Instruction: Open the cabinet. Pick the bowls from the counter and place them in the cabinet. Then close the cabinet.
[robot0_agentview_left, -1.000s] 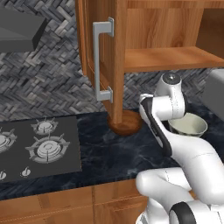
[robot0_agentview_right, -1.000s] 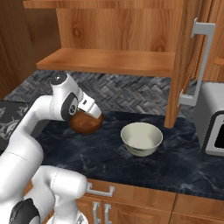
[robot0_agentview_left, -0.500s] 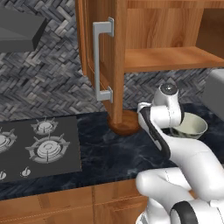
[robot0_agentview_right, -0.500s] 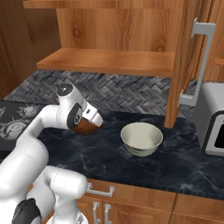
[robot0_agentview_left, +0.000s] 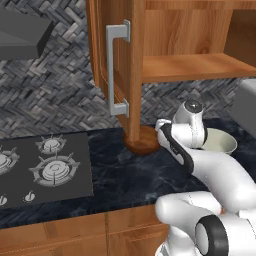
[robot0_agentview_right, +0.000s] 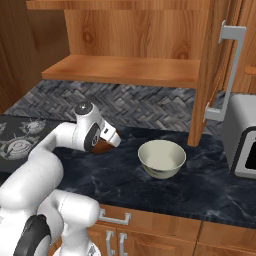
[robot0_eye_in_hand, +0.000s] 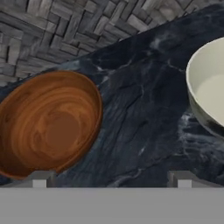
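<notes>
Gripper first: in the hand view its two finger tips stand wide apart with nothing between them, hanging just above the counter. One tip is right at the rim of the wooden bowl, the other sits near the cream bowl, so two bowls total. Both look empty from here. Black marble with pale veins runs between them, and a grey herringbone backsplash fills the top of the view.

Left base view: the arm bends low over the counter and its hand hides the fingers. Wooden bowl sits right under the open cabinet door, partly tucked behind it. Cream bowl peeks out behind the arm, further right. One door with one grey bar handle swung toward the camera, and the cabinet has one bare shelf showing. One gas hob on the left with three burners visible, and a grey hood above it.

Right base view: the hand points down at the wooden bowl, which is mostly covered by it. Cream bowl sits apart to the right on the counter, empty, with dark marks on its outside. The cabinet's other door is open too, handle facing out, shelf bare. A grey appliance stands at the far right, and wooden drawers run under the counter.
</notes>
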